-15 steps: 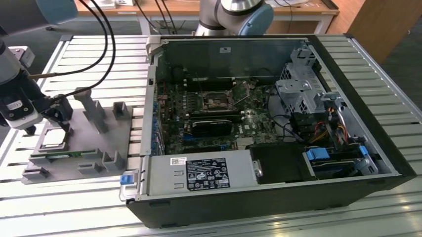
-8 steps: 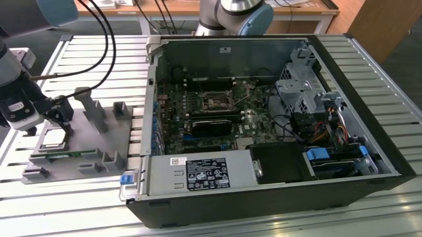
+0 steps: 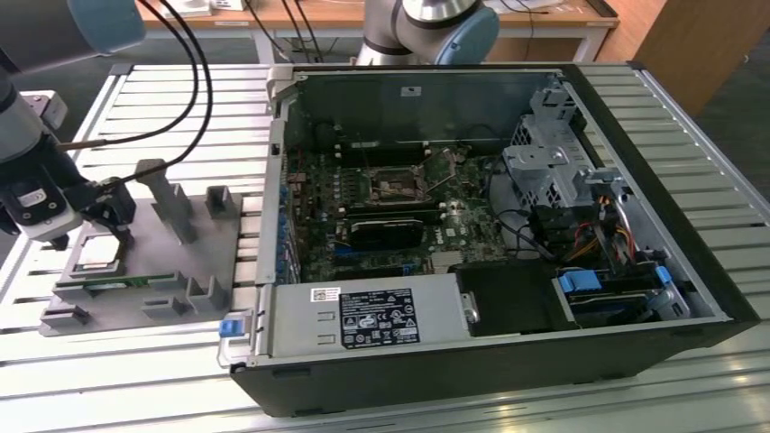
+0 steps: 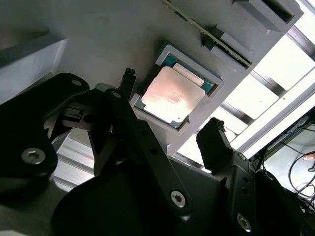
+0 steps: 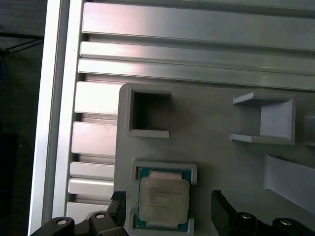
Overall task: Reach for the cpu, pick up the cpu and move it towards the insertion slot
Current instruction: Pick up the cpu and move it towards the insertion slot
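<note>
In the exterior view we see one open computer case (image 3: 673,171) lying on a slatted metal table (image 3: 121,379), and inside it the insertion slot (image 3: 394,185), one square socket with a metal frame, just beside one black rectangular block (image 3: 385,232). At the exterior view's left, well apart from the slot and outside the case, lies one grey holder plate (image 3: 229,262) with several upright posts. The cpu (image 3: 105,255) sits flat in a recess of this plate, and one thin green strip (image 3: 114,281) lies near it. The gripper (image 3: 87,233) hangs low over the cpu, with two black cables (image 3: 193,81) running up from the arm, and the case wall stands between the plate and the slot. In the second wrist view the cpu (image 4: 172,96) rests in its grey frame, and the gripper (image 4: 171,101) is spread wide, one of its two black fingers (image 4: 129,78) on each side of the chip; we see a gap between each tip and the chip, so nothing is gripped. The green strip (image 4: 210,35) stands on its edge just beyond the frame. In the first wrist view the cpu (image 5: 163,199) lies between the two fingers (image 5: 118,204) of the gripper (image 5: 167,202), and on the plate beyond it we count one square pocket (image 5: 147,132) and one U-shaped holder (image 5: 275,120).
</note>
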Action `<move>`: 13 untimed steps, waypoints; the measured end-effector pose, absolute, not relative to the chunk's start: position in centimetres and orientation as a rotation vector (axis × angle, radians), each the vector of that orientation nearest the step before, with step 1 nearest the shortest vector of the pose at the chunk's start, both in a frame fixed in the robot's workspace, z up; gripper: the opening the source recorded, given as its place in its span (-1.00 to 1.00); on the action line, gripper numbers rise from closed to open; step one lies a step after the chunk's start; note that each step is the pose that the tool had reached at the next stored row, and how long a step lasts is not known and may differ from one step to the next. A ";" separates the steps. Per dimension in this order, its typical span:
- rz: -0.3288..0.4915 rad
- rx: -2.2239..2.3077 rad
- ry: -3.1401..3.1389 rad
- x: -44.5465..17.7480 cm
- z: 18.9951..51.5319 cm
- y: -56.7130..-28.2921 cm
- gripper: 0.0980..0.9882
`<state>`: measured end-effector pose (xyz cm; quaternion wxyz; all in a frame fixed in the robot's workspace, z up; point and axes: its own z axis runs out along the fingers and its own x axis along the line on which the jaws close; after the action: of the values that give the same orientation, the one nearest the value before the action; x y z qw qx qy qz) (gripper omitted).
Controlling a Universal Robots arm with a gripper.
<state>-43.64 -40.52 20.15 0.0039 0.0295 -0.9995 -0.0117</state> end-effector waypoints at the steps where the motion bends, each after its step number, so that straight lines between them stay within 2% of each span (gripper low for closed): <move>1: -0.037 0.092 -3.132 -43.6 20.1 -40.5 0.52; 13: -0.037 0.092 -3.132 -43.7 18.9 -40.7 0.52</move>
<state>-43.69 -40.71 18.91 0.0039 0.0295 -0.9995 -0.0117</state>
